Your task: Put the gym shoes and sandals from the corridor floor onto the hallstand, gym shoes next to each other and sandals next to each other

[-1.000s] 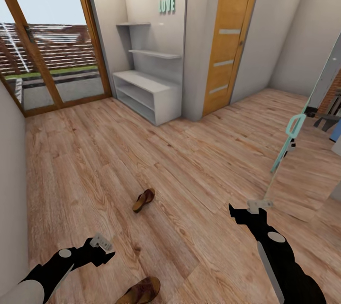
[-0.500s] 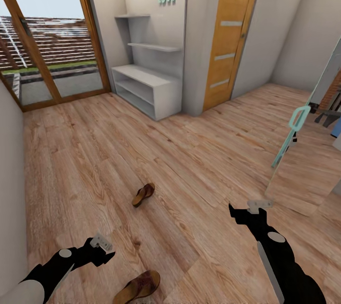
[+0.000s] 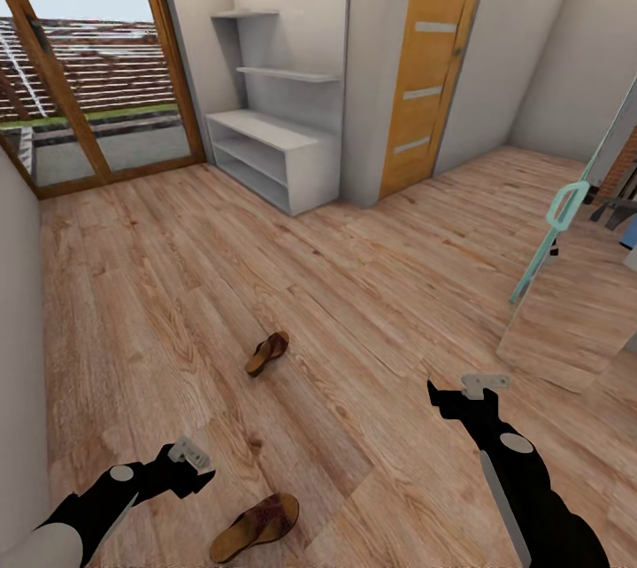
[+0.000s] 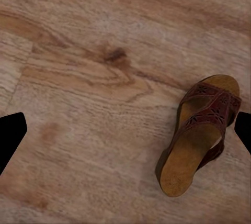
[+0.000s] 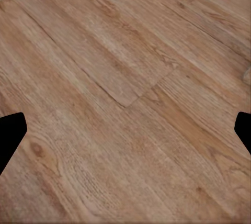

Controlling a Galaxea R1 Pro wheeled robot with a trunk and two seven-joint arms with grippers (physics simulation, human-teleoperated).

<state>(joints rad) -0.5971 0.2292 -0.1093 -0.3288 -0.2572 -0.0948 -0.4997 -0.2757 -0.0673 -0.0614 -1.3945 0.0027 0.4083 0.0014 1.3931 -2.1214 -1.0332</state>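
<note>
1. Left claw (image 3: 190, 455) hung low over the corridor floor (image 3: 372, 285), fingers spread wide and empty; in the left wrist view its two dark fingertips (image 4: 10, 137) sat at opposite edges with the near sandal between, close to the right one.
2. Right claw (image 3: 473, 387) was also spread and empty, over bare floor.
3. Near sandal (image 3: 257, 526) lay flat, footbed up, just beside the left claw, a little toward the robot's right (not centred between the fingers yet).
4. Step in hand, as I judge it: grab that near sandal. To do it well, shift the left claw sideways until the sandal sits centred between the fingers, come down across the strap or the sole edges, close only once low enough.
5. Far sandal (image 3: 267, 353) lay further up the floor, well apart from the near one.
6. The hallstand (image 3: 265, 152) stood against the far wall, beside the glass door (image 3: 88, 72), far from both sandals; its shelves looked bare.
7. Left wrist view gave the strap pattern and tan footbed of the sandal (image 4: 201, 132); head view gave the layout and the route to the hallstand.
</note>
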